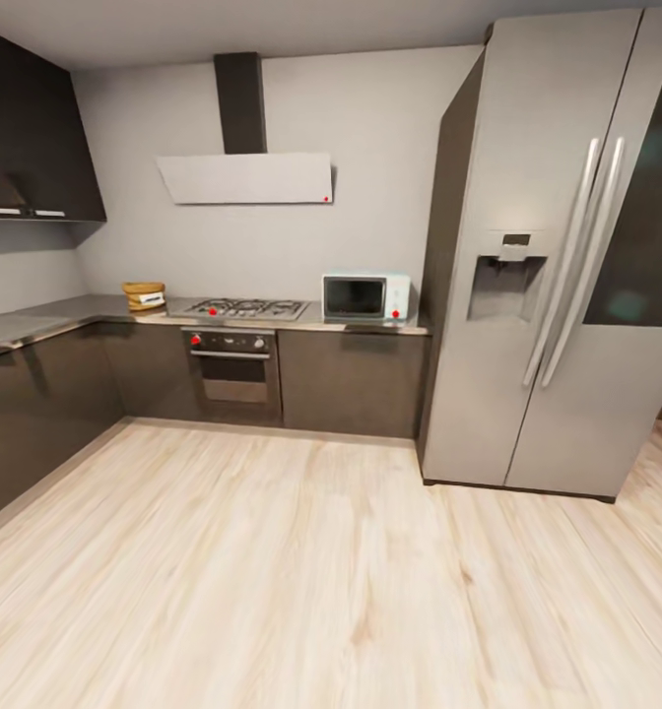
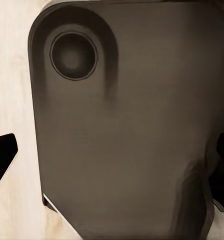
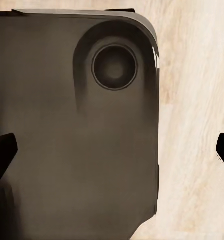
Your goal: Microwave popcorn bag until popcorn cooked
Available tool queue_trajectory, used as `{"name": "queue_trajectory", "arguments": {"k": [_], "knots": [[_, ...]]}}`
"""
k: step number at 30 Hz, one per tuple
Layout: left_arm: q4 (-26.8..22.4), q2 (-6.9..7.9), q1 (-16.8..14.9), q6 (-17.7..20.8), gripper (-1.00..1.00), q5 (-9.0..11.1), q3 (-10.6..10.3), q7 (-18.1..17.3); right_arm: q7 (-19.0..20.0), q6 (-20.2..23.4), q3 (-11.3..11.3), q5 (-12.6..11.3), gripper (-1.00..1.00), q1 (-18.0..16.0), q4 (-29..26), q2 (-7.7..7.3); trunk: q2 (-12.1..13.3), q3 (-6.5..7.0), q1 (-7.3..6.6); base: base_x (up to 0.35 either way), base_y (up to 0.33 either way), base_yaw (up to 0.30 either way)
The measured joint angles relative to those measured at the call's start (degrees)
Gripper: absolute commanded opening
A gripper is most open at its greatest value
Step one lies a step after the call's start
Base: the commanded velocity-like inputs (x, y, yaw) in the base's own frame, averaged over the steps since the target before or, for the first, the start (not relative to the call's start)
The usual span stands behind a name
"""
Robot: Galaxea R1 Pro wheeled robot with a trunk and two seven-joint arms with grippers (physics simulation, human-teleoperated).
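From the head camera we look across a kitchen with a pale wood floor (image 1: 301, 581). Along the far wall runs the countertop (image 1: 50, 317), a light-grey slab over dark cabinet fronts, turning a corner at the left. The popcorn bag (image 1: 144, 295) stands on it near that corner, a small tan sack just left of the gas hob (image 1: 240, 309). Under the hob sits the built-in oven (image 1: 232, 369), and above it hangs a flat white hood (image 1: 244, 178) with a dark chimney. The microwave (image 1: 365, 297) stands at the right end of the countertop, pale mint with its dark door closed, well apart from the bag with the hob between them. Just beside it rises a tall steel refrigerator (image 1: 558, 266). The popcorn inside the sack is too small for us to make out.

From the left wrist camera we see a dark rounded panel of the robot's body (image 2: 127, 130) with a round recess, over the wood floor. The dark tips of the left gripper (image 2: 114, 160) show at opposite edges, spread wide with nothing between them.

From the right wrist camera we see a like dark panel (image 3: 72, 130) with a round recess, floor beside it. The right gripper (image 3: 114, 152) also has its tips far apart, jaws released and holding nothing.
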Motion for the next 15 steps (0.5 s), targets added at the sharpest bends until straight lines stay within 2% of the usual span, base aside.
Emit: {"name": "queue_trajectory", "arguments": {"k": [15], "knots": [[-0.07, -0.02, 0.00, -0.11, 1.00, -0.01, 0.10, 0.00, 0.00, -0.06, 0.00, 0.00, 1.00, 0.00, 0.03, 0.00, 0.00, 0.00, 0.00, 0.326, 0.000, 0.000]]}}
